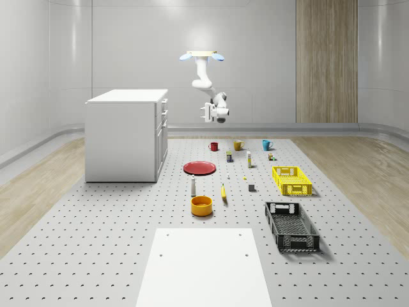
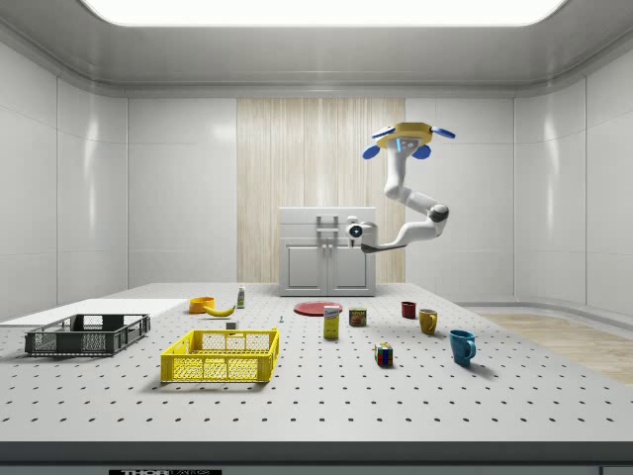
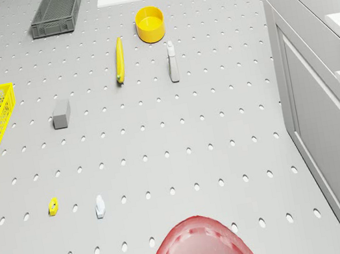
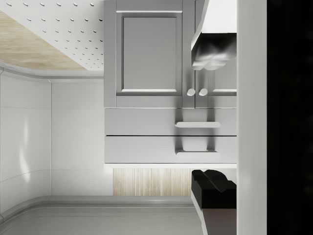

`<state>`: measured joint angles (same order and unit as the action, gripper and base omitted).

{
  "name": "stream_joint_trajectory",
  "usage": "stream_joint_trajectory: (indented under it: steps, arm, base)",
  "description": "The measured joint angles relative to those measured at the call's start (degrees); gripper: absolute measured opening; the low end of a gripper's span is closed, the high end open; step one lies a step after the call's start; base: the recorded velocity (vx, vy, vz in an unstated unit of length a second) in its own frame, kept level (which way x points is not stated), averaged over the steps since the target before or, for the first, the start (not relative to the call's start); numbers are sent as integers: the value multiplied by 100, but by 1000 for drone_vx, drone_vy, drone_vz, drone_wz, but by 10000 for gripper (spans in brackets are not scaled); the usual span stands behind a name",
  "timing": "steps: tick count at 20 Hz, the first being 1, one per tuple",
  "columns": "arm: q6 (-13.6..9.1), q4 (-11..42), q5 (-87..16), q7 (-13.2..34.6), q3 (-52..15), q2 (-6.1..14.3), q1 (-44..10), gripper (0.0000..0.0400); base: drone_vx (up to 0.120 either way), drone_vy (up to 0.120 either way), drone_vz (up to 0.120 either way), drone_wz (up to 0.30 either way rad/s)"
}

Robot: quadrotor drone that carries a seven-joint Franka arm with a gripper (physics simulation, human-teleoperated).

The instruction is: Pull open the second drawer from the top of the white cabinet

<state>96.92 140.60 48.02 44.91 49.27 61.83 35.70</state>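
The white cabinet (image 1: 124,135) stands on the pegboard floor at the whole-scene view's left, its drawers facing right. In the wrist view its front (image 4: 146,49) appears upside down, with two shut drawers stacked. The second drawer from the top (image 4: 142,122) carries a bar handle (image 4: 197,125). My drone (image 1: 201,56) hovers in the air to the right of the cabinet front, above the red plate (image 1: 199,167). The arm hangs below it. The gripper (image 1: 204,112) points at the drawers from a short distance and is open; its two fingers (image 4: 214,51) frame that handle without touching it.
On the floor lie an orange bowl (image 1: 201,205), a banana (image 1: 223,192), a bottle (image 1: 193,186), three mugs (image 1: 238,145), a yellow basket (image 1: 292,180) and a black basket (image 1: 291,225). A white mat (image 1: 204,268) covers the front.
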Motion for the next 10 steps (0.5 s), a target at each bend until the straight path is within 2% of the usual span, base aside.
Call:
stream_joint_trajectory:
  steps: [7, 8, 10]
  arm:
    - [91, 13, -84, 70, 31, 104, 96, 300]
    - [111, 22, -88, 77, 27, 119, 109, 300]
    - [183, 65, -73, 86, -12, 145, 134, 300]
  base:
    - [120, 0, 0, 0]
    - [80, 0, 0, 0]
    - [0, 0, 0, 0]
